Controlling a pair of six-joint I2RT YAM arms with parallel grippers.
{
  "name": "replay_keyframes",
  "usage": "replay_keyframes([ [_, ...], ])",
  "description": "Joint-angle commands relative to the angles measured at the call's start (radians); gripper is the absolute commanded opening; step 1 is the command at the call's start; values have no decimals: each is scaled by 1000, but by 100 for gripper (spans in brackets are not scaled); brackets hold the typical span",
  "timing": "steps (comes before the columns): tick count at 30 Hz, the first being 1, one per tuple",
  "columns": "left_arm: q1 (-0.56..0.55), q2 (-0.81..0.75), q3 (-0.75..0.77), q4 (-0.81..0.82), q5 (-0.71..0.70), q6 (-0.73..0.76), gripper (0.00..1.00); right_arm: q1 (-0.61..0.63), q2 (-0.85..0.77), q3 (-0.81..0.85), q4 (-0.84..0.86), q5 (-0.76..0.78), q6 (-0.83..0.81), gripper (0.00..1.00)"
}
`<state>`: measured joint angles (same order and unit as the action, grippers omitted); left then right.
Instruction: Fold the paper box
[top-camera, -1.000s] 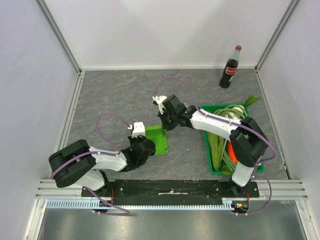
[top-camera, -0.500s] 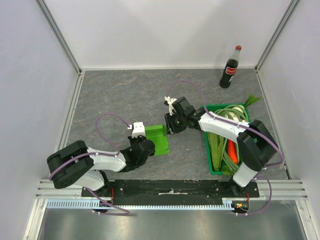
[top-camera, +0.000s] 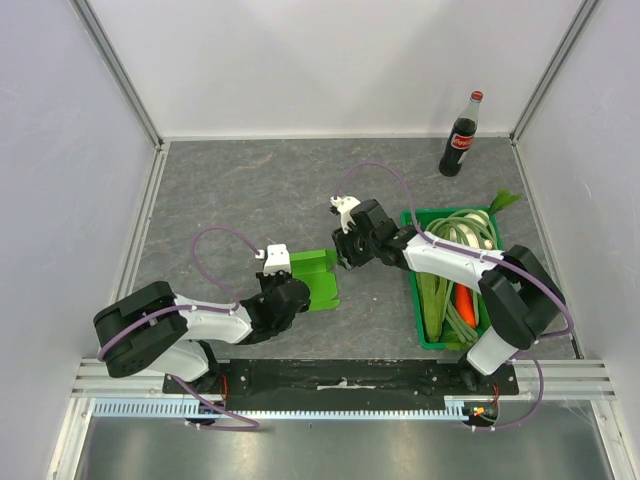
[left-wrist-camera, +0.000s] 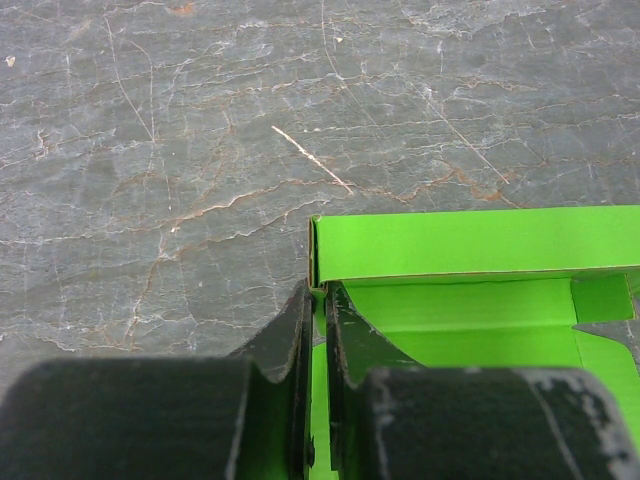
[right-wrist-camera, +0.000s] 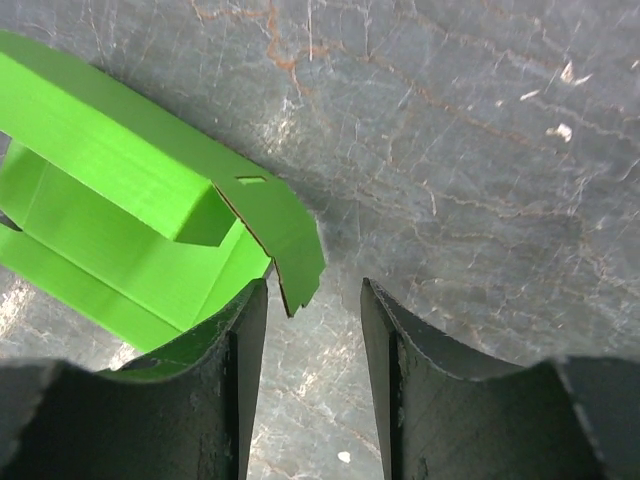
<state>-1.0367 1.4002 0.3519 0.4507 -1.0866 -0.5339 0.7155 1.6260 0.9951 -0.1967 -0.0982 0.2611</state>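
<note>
One wrist view reveals the left gripper (left-wrist-camera: 318, 300) pinching the paper box (left-wrist-camera: 470, 245).

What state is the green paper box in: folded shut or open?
Open, only partly folded: the paper box has a wall standing up, its inside shows, and a flap sticks out loose.

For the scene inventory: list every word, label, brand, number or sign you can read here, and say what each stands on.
Nothing here reads clearly.
On the bottle: a red label with white marks, too small to read.
On the paper box: plain green card, no print showing in any view.
</note>
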Motion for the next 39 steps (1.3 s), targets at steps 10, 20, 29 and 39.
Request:
replay_keyframes([
  [10,-10,2,4,31,-29,-35,2,48,29,54,63,0,128,6],
  [20,-17,2,7,31,-21,-38,2,68,54,123,-43,-2,379,0],
  [29,-17,-121,-28,0,68,-44,38,91,29,93,-38,138,319,0],
  [39,-17,-516,-129,-89,218,-40,80,98,-38,62,-44,267,214,0],
])
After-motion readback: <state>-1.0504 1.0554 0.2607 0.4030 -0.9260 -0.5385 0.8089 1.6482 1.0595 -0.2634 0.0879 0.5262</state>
